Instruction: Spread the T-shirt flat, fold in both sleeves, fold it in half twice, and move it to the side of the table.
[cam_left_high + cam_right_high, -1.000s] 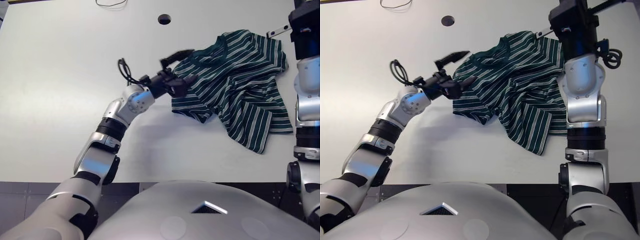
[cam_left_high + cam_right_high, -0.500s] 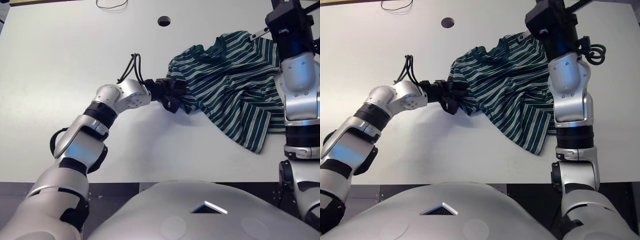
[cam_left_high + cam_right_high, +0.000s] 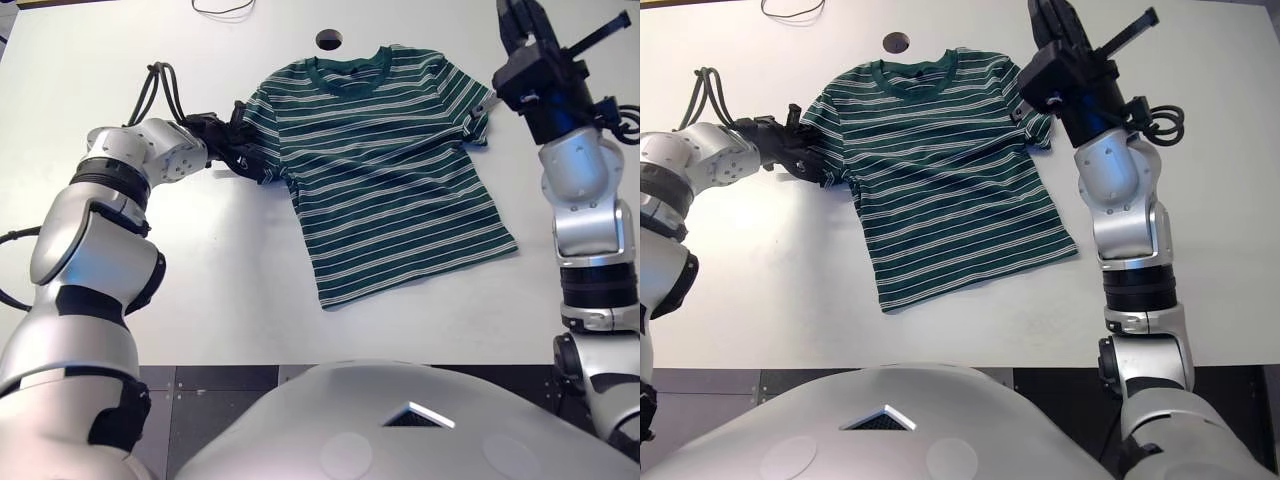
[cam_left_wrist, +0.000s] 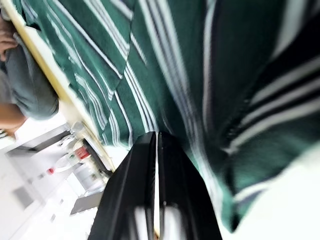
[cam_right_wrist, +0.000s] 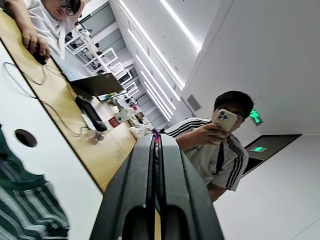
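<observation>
A dark green T-shirt (image 3: pixel 380 170) with white stripes lies spread flat on the white table (image 3: pixel 150 290), collar toward the far edge. My left gripper (image 3: pixel 243 150) lies low at the shirt's left sleeve, fingers shut on the bunched sleeve edge; the left wrist view has striped cloth (image 4: pixel 190 75) right at the shut fingertips (image 4: pixel 150 142). By the shirt's right sleeve (image 3: pixel 478 100) my right gripper (image 3: pixel 520 22) is raised with its fingers pointing up, shut and holding nothing. The right wrist view has the shut fingers (image 5: pixel 145 165) against the room, with shirt cloth (image 5: pixel 25 215) below.
A round dark hole (image 3: pixel 328 39) in the table sits just beyond the collar. A thin cable (image 3: pixel 222 8) lies at the far edge. Bare table stretches left of the shirt and along the near edge (image 3: pixel 300 340).
The shirt was crumpled on the right side of the table. My left gripper took hold of it and pulled it left, the right arm shifted a little inward, and the shirt now lies flat.
</observation>
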Robot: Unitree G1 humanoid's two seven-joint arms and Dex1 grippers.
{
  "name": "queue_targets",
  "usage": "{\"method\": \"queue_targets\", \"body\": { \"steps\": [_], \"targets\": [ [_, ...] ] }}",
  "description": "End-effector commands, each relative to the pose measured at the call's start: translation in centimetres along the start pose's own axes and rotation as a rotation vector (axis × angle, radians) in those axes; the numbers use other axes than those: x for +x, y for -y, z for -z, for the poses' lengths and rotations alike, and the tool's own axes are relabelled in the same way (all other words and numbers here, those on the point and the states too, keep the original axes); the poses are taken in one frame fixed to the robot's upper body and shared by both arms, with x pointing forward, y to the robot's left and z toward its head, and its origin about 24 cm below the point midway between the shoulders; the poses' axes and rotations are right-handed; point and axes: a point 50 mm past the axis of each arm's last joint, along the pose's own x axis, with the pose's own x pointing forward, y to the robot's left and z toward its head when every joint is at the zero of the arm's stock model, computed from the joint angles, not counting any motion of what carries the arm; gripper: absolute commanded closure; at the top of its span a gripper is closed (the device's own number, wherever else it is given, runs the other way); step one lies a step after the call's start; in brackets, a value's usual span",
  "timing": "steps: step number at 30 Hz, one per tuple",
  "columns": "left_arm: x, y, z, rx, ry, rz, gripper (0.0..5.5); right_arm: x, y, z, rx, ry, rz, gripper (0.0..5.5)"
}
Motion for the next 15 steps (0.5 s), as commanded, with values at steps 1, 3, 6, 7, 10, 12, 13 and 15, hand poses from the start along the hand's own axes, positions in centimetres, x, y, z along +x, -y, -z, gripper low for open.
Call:
{"method": "queue_targets", "body": {
  "steps": [1,3,6,7,10,12,13,15],
  "targets": [
    [0.1,-4.0,0.2,-0.026,0.003,-0.288,5.38,-0.8,-1.1,0.0,0.005,-0.014,-0.064,5.40],
    [-1.1,-5.5,0.9,-0.082,0.025,-0.442,5.38,-1.1,-0.9,0.2,-0.002,-0.023,-0.069,5.40],
    [-4.4,-6.5,1.7,-0.130,0.087,-0.639,5.38,-1.3,-0.5,0.2,-0.010,-0.026,-0.062,5.40],
    [-5.4,-6.7,1.2,-0.140,0.130,-0.683,5.38,-1.3,-0.3,0.2,-0.012,-0.025,-0.059,5.40],
    [-5.9,-5.0,-7.3,-0.215,0.468,-0.691,5.38,-1.0,0.3,0.6,-0.020,-0.033,-0.044,5.40],
    [-5.5,-2.7,-12.8,-0.280,0.646,-0.582,5.38,-0.3,0.6,1.2,-0.021,-0.049,-0.050,5.40],
    [-5.4,-1.4,-15.0,-0.292,0.716,-0.505,5.38,0.1,0.6,1.6,-0.026,-0.059,-0.057,5.40],
    [-5.4,0.2,-17.4,-0.297,0.781,-0.384,5.38,0.8,0.9,2.2,-0.049,-0.074,-0.065,5.40]
  ]
}}
